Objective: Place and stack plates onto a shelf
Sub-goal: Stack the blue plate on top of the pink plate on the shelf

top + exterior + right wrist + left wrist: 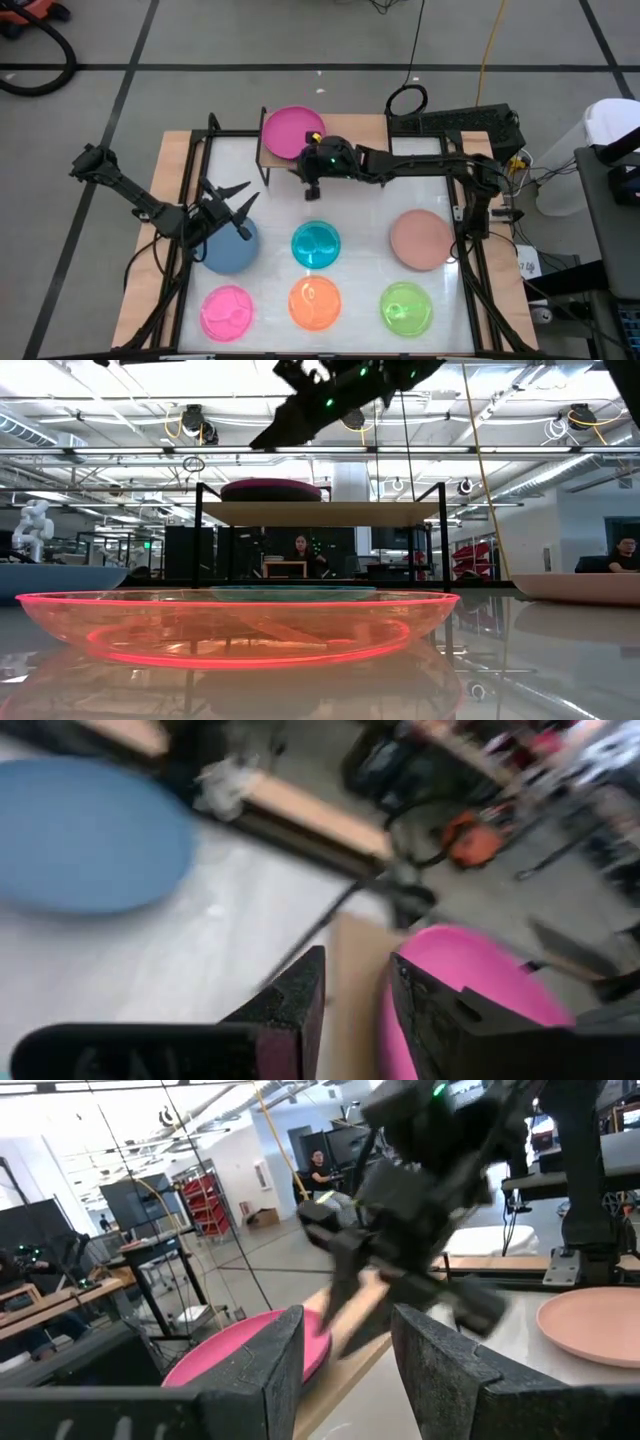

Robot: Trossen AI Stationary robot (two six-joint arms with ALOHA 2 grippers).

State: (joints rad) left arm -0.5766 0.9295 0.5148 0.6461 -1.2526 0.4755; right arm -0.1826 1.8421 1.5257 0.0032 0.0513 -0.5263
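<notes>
The shelf (272,158) stands at the table's far middle, and a magenta plate (291,129) lies flat on its wood top board (320,512). My right gripper (312,188) hovers just in front of the shelf, open with a narrow gap and holding nothing. In the right wrist view the board (350,945) and magenta plate (470,980) show just past its fingers. My left gripper (233,205) is open above the far edge of the blue plate (226,250) at the table's left. The other plates lie flat on the table.
On the table lie a cyan plate (316,245), a dusty pink plate (420,240), a translucent pink plate (227,312), an orange plate (315,303) and a green plate (406,307). People sit in the room beyond the table.
</notes>
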